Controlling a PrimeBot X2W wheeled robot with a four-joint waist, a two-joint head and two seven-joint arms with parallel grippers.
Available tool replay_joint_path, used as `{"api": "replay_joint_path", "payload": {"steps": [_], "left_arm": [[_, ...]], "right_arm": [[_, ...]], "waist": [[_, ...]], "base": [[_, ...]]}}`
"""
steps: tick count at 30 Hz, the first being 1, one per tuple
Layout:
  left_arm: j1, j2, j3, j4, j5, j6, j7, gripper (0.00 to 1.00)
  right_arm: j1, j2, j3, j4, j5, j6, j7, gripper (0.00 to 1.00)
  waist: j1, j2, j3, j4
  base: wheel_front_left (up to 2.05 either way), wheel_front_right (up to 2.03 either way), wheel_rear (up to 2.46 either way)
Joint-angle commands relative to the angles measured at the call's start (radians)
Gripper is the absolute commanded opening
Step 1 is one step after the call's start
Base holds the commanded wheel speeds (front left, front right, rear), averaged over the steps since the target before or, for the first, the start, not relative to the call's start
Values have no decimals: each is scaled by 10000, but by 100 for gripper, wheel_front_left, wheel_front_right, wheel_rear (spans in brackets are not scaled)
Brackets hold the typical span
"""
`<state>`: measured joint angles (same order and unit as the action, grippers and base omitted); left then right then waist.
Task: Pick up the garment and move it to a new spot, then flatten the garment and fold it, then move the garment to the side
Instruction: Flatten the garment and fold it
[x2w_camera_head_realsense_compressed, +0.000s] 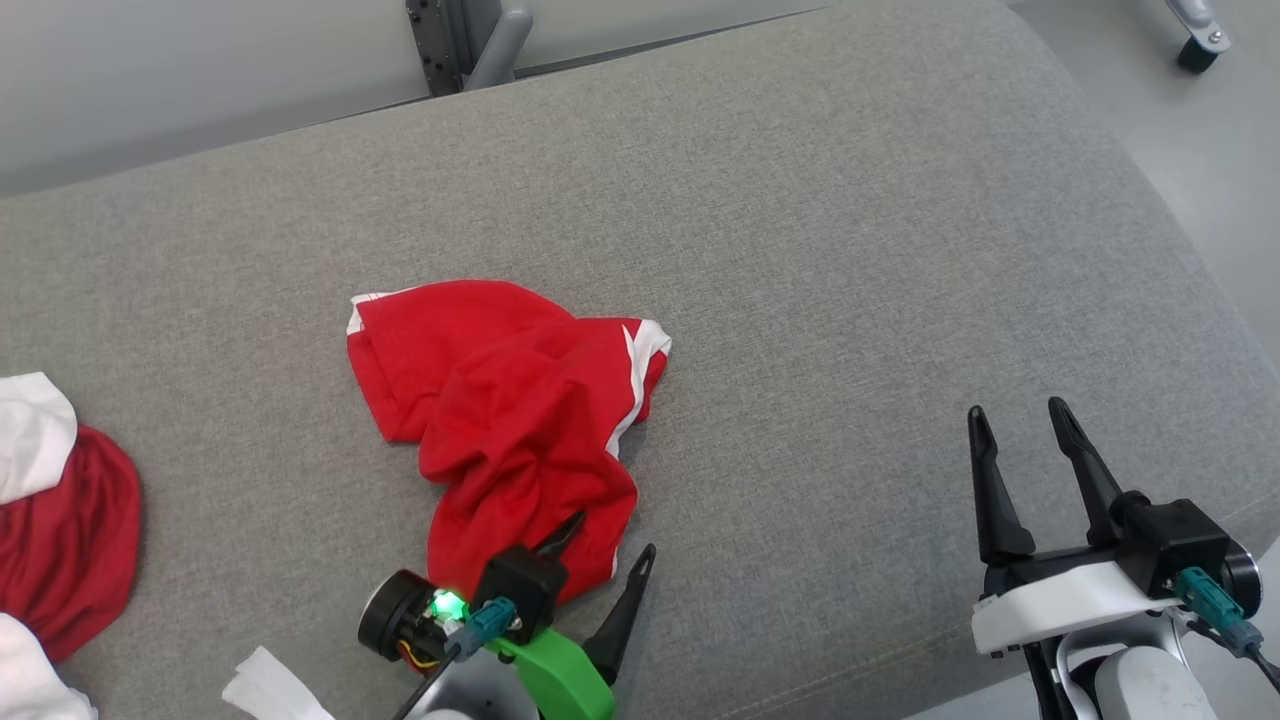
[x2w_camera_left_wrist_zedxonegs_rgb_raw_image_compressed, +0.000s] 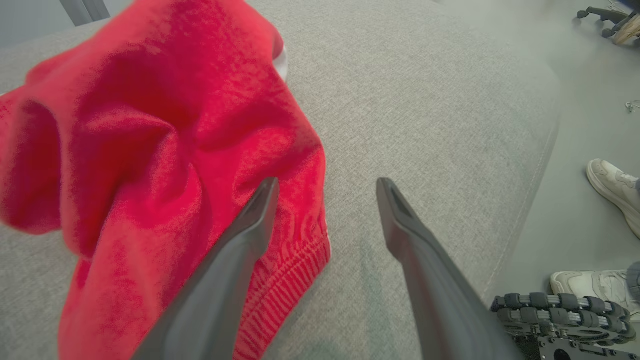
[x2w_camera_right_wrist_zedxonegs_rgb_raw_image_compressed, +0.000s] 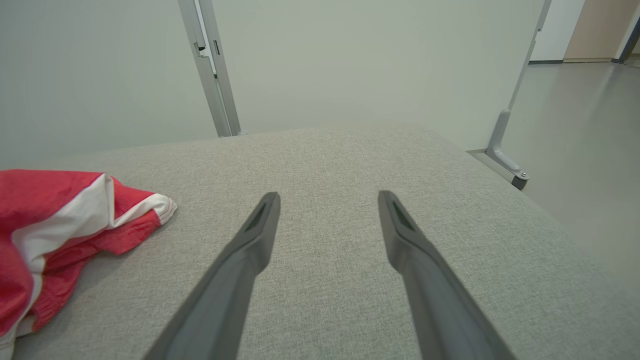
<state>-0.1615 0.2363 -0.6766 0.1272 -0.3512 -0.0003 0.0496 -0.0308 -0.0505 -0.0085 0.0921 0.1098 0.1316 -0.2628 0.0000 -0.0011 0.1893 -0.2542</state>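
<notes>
Left hand (x2w_camera_head_realsense_compressed: 608, 545) spread, nothing grasped, finger over garment (x2w_camera_head_realsense_compressed: 510, 400) near cushion (x2w_camera_head_realsense_compressed: 850, 250) front edge; hem could be snagged on withdrawal.

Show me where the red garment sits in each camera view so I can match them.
Head view: red garment near centre, slightly left and low.
Left wrist view: garment close up across the left half.
Right wrist view: garment at the left edge, lower half.
Shared landmark: the grey cushion under it; its white-trimmed corner helps too.
</notes>
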Motion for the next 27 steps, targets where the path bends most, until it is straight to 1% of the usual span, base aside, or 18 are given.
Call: {"api": "replay_joint_path", "payload": {"steps": [1, 4, 9, 10, 11, 15, 18, 21, 22, 25, 27], "left_arm": [[-303, -105, -34, 252, 171, 10, -101, 100], [-609, -330, -78, 890, 278, 171, -160, 100], [-944, -389, -202, 1797, 582, 424, 132, 99], [-1022, -377, -206, 1963, 629, 484, 144, 24], [-1061, -350, -190, 2134, 681, 536, 117, 0], [-1113, -222, 6, 2389, 568, 678, -58, 0], [-1212, -142, 200, 1859, 382, 661, -176, 0], [-1437, -14, 379, 656, 243, 538, -153, 0], [-1549, 54, 462, 141, 229, 571, -108, 0], [-2015, 290, 729, -1249, 99, 486, 260, 0], [-2470, 353, 921, -1885, -93, 358, 548, 0]], "right_arm": [[-136, 0, 25, -19, 34, -17, -33, 100], [-184, -1, 90, -3, 64, -17, -33, 100], [-160, 1, 149, 68, 119, -17, -33, 100], [-161, 1, 156, 81, 134, -17, -33, 100], [-157, -1, 155, 99, 144, -17, -33, 100], [-95, -1, 111, 145, 196, -17, -33, 100], [42, 1, 57, 165, 221, -17, -33, 100], [121, -1, 80, 215, 235, -17, -33, 100], [143, -1, 88, 219, 243, -17, -33, 100], [93, -2, 164, 261, 339, -17, -33, 100], [19, 1, 252, 281, 361, -17, -33, 100]], "waist": [[0, 11, 114, -3], [0, 11, 198, -51], [0, 11, 254, -135], [0, 11, 267, -154], [0, 11, 274, -169], [0, 11, 235, -196], [0, 11, 128, -142], [0, 11, -15, -36], [0, 11, -43, 3], [0, 11, -117, 92], [0, 11, -161, 122]], "base": [[0, 0, 0], [0, 0, 0], [0, 0, 0], [0, 0, 0], [0, 0, 0], [0, 0, 0], [0, 0, 0], [0, 0, 0], [0, 0, 0], [0, 0, 0], [0, 0, 0]]}}
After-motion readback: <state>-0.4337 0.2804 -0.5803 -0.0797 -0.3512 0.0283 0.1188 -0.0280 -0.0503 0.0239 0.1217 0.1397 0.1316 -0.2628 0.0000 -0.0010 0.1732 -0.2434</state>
